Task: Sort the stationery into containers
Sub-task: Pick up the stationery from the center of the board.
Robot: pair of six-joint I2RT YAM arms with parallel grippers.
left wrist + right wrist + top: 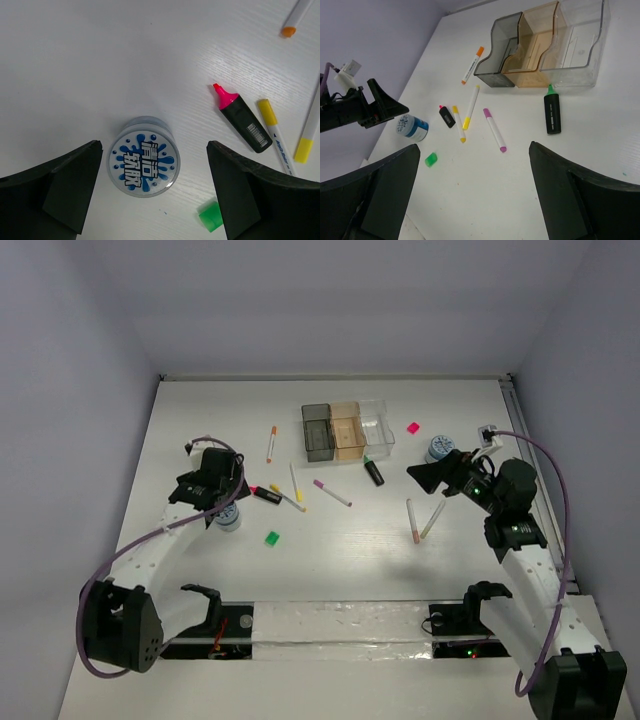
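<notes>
A cleaning-gel tub point(144, 162) stood on the desk point(75, 60) between the wide-spread fingers point(65, 185) of the tool point(155, 145); a marker point(242, 122), yellow pen point(274, 132) and green eraser point(210, 216) lay rightward.

Robotics lab, test-cell type. Evidence: white bench point(350, 570) boxed by plain lilac-grey walls point(340, 300) at far, L and R edges; two robot arms, bases bolted at near edge, L base point(120, 625), R base point(585, 685); exposed purple cable point(563, 490) looped near R edge.

Glossy translucent plastic bins point(530, 75) sit on a smooth matt white table point(350, 560).
</notes>
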